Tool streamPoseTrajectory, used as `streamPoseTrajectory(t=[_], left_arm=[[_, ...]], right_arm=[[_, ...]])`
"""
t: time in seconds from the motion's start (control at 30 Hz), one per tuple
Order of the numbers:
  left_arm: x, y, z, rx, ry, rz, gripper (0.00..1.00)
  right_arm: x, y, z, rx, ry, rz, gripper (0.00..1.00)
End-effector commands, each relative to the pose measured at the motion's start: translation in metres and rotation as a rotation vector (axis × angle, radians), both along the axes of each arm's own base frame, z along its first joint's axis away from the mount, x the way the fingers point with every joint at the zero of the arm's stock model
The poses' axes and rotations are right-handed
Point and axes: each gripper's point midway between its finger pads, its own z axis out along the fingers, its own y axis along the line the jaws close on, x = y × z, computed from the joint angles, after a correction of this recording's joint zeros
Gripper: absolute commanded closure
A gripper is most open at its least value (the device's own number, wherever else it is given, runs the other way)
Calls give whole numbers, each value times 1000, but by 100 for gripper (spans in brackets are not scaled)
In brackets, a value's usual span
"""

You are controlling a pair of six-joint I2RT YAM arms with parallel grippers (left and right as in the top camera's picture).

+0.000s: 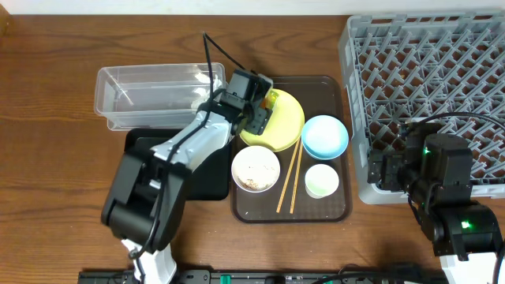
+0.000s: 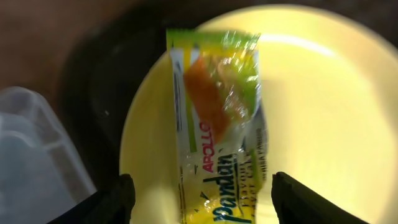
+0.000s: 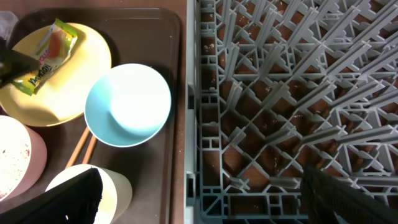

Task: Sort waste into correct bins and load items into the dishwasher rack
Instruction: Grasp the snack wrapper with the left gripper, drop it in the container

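The green-yellow snack wrapper (image 2: 217,124) lies on the yellow plate (image 2: 323,124); it also shows in the right wrist view (image 3: 46,53). My left gripper (image 2: 202,199) is open just above it, one finger on each side, not touching. In the overhead view the left gripper (image 1: 254,109) hovers over the plate (image 1: 288,118). The light blue bowl (image 1: 324,136), white bowl with food scraps (image 1: 255,168), small white cup (image 1: 322,181) and chopsticks (image 1: 289,177) sit on the brown tray. My right gripper (image 3: 199,199) is open and empty over the left front edge of the grey dishwasher rack (image 1: 426,71).
The clear plastic tub (image 1: 150,95) stands at the back left. The black tray (image 1: 142,142) lies in front of it, mostly under my left arm. The brown serving tray (image 1: 331,209) sits between them and the rack.
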Motion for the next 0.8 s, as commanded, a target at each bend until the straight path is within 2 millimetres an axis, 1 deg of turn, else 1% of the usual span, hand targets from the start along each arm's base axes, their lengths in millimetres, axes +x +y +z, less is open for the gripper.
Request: streamPoseTrajectory(t=[0.0,0.2,0.23,0.3,0.37,0.43,0.5,0.53,0.57,0.6,0.67,0.77], left_arm=[[1,6,-14,39,14,5,28],[-7,5,-29,45,59,-6,28],[-8,5,-31,48,65,-8,30],[-12,5,-34,56,81,-12,40],[-17,5,-37,64,99,-17,47],[-21,3,-38,71,111,-24,60],[-23,1,-38,72,112,-29,76],[-22,0,-37,71,109,-32,86],[-22,-1,-36,69,105,-34,92],[-22,-2,-32,66,98,-35,94],[-20,-3,-19,51,77,-28,94],[-14,-3,16,-2,18,14,94]], right_arm=[[2,0,10,14,-23,-8,1],[1,0,9,14,-20,-8,1],[1,0,9,14,-20,-8,1],[1,0,9,14,-20,-8,1],[1,0,9,14,-19,-8,1],[1,0,8,13,-16,-8,1],[0,0,8,13,-14,-8,1],[0,0,8,13,-13,-8,1],[0,0,8,13,-12,-8,1],[0,0,7,12,-9,-8,1],[-1,0,6,12,-4,-8,1],[-2,0,6,11,1,-8,1]])
